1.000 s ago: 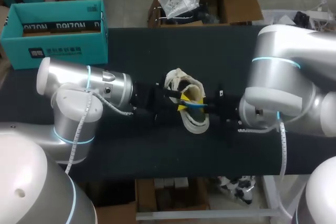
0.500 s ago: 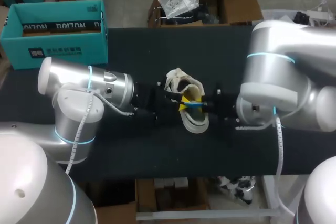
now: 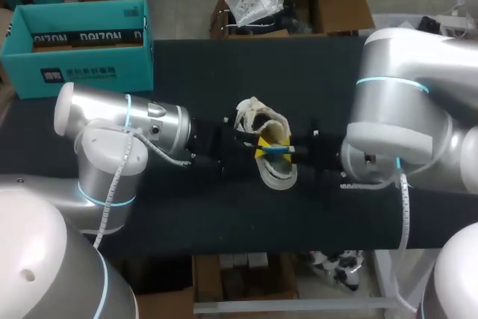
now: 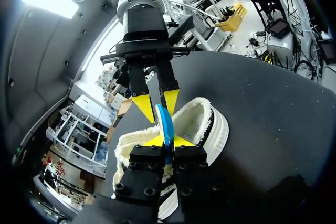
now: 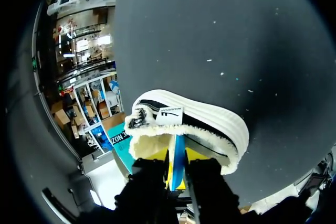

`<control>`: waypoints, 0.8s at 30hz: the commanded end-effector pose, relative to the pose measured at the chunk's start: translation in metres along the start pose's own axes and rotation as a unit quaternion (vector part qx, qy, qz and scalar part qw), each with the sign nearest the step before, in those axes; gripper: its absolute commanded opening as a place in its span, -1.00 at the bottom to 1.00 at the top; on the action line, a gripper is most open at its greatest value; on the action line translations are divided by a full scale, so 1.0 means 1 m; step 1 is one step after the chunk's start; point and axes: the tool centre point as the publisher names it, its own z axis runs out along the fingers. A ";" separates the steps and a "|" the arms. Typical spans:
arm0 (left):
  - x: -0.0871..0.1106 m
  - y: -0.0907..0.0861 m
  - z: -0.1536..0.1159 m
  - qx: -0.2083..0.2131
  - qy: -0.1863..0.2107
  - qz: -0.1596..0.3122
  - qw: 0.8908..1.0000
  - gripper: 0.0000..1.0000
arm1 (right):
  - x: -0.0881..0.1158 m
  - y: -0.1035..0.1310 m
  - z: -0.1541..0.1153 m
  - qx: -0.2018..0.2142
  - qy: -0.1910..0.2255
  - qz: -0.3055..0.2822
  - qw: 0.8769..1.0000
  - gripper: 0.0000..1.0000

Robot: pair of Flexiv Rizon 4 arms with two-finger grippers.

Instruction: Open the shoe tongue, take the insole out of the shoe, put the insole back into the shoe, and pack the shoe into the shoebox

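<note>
Head view is showing only a blue sliver; left wrist view is showing 2 grippers, left gripper (image 4: pixel 167 141) and right gripper (image 4: pixel 160 114), both clamping 1 insole (image 4: pixel 166 124) on edge over 1 fleece-lined shoe (image 4: pixel 210 124) mid-table; 1 shoebox (image 3: pixel 78 72) is sitting at the table's (image 3: pixel 187 65) far-left corner.

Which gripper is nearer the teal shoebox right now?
Left. The left gripper is on the side of the shoe facing the shoebox; the right gripper is on the opposite side of the shoe, farther from the box.
</note>
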 end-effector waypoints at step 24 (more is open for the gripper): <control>-0.010 -0.008 -0.029 0.006 -0.012 -0.016 1.000 1.00 | -0.001 0.010 0.020 -0.009 -0.044 -0.028 0.999 -1.00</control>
